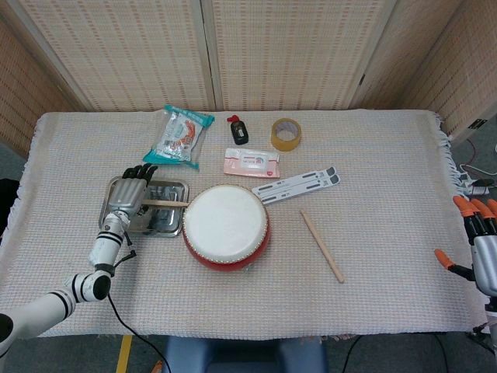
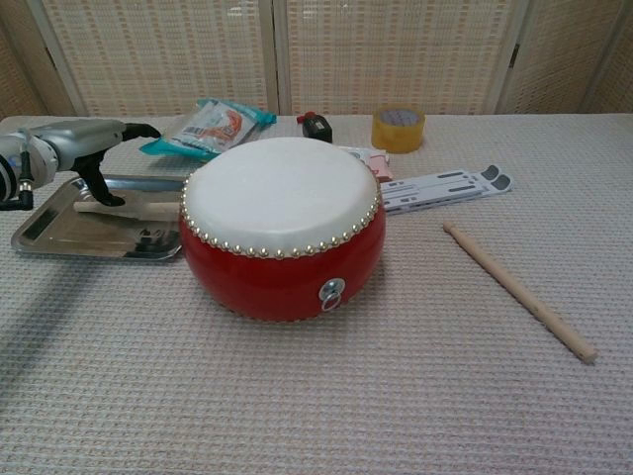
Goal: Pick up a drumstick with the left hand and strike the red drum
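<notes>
Two wooden drumsticks are on a table point(image 1: 388, 256) covered with a pale woven cloth. The red drum point(image 1: 226, 227) stands near the middle, its white skin facing up. Just left of it lies a metal tray point(image 1: 169, 224), and one drumstick point(image 1: 165, 203) lies across this tray, its right end close to the drum. The left hand point(image 1: 130, 189) is over the left part of the tray, above the left end of that stick; its dark fingers point(image 2: 101, 187) point forward beside the stick, spread apart and not closed on it, as the chest view shows. The right hand point(image 1: 480, 233) is at the right edge of the table, well apart from everything, fingers apart and holding nothing. The second drumstick point(image 1: 321, 245) lies right of the drum. Behind the drum are a white folding stand point(image 1: 297, 185), a teal snack bag point(image 1: 178, 136), a pink packet point(image 1: 251, 162), a tape roll point(image 1: 286, 134) and a small black bottle point(image 1: 238, 130).
</notes>
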`<state>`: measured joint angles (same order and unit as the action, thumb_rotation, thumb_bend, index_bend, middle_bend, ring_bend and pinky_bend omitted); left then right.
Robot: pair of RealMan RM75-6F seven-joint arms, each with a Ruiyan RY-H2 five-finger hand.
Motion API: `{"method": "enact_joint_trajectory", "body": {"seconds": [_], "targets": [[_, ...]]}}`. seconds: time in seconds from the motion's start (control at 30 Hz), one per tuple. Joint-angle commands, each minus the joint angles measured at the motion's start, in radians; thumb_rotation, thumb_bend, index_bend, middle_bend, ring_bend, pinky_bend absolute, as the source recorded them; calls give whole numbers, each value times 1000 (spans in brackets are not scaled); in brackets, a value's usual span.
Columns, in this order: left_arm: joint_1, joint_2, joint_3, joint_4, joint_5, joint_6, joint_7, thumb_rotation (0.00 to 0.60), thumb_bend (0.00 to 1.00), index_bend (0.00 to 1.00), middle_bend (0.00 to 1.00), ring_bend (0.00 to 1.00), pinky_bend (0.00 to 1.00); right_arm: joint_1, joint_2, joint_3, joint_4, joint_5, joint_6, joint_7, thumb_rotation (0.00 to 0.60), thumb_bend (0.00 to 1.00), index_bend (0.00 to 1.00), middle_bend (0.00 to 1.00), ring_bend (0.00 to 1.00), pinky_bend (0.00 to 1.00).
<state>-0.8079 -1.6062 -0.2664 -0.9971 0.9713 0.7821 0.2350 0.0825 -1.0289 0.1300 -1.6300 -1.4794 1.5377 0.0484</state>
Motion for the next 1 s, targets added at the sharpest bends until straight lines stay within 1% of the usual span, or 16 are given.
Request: {"method": "enact_joint_trajectory", "body": {"seconds": [0.03, 0.13, 0.2, 0.3, 0.43, 0.57, 0.67, 0.73, 0.87, 1.0], "targets": [[36, 43, -26, -75, 15, 77, -53, 600, 230, 0, 0, 0, 67, -3, 4, 1, -1, 2, 3, 4, 600, 194, 0, 112, 0, 24], [83, 76, -36, -135, 61, 199, -86, 600, 254, 17, 28, 0, 75, -3, 15, -1, -2, 8, -8, 20, 600, 193, 0, 112, 0, 23], [126, 103, -33, -186, 90, 285, -102, 600, 296, 63, 71, 0, 86, 0, 31, -6, -5, 13, -32, 50, 600, 193, 0, 112, 0, 23], [195, 157, -21, -282, 111, 378, -115, 600, 318, 103, 94, 8, 96, 6, 49, -9, 2, 14, -56, 100, 600, 193, 11, 112, 0, 23], [286, 227, 23, -396, 137, 474, -92, 600, 325, 138, 118, 22, 100, 16, 45, -16, 33, -1, -75, 150, 600, 194, 33, 113, 0, 23], [377, 307, 91, -533, 149, 560, 11, 600, 327, 143, 125, 29, 99, 30, 19, -34, 73, -43, -89, 188, 600, 194, 30, 113, 0, 23], [437, 341, 121, -619, 170, 629, 28, 600, 329, 151, 126, 29, 98, 34, -4, -47, 93, -68, -86, 195, 600, 193, 30, 113, 0, 18], [475, 354, 140, -659, 194, 673, 20, 600, 329, 156, 126, 29, 98, 32, -23, -54, 103, -80, -78, 190, 600, 193, 30, 113, 0, 13], [530, 365, 174, -699, 246, 747, 41, 600, 328, 157, 126, 29, 97, 22, -54, -60, 114, -76, -62, 170, 600, 194, 32, 113, 0, 9], [573, 373, 198, -734, 287, 796, 51, 600, 328, 157, 126, 29, 94, 11, -70, -65, 115, -73, -49, 163, 600, 194, 34, 112, 0, 6]]}}
